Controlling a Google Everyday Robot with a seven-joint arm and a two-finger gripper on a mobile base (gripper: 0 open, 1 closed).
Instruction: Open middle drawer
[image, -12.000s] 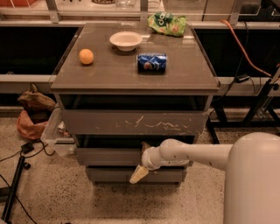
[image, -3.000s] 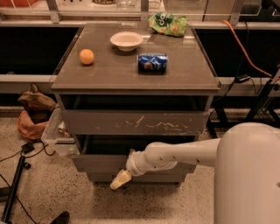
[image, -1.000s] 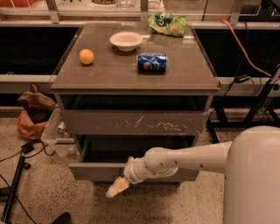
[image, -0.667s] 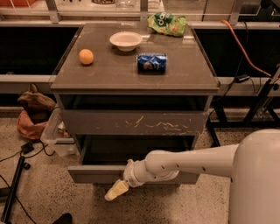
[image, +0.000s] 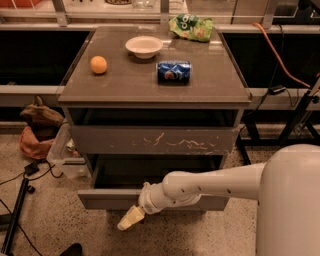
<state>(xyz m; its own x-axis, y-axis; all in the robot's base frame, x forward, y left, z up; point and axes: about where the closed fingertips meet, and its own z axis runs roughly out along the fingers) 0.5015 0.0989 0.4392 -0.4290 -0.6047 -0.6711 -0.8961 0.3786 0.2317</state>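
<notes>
Middle drawer (image: 107, 199) is seen pulled further out than a second ago, largely open; gripper (image: 131, 218) is held just below its front, grip state cannot be told

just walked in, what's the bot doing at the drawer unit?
The robot's arm reaches in from the right, low across the cabinet. Its gripper hangs at the lower edge of the middle drawer, left of centre; I can't tell whether it touches the front. That drawer stands pulled out, with a dark open gap behind its front, below the scratched top drawer. An orange, a bowl, a blue can and a green bag sit on top.
</notes>
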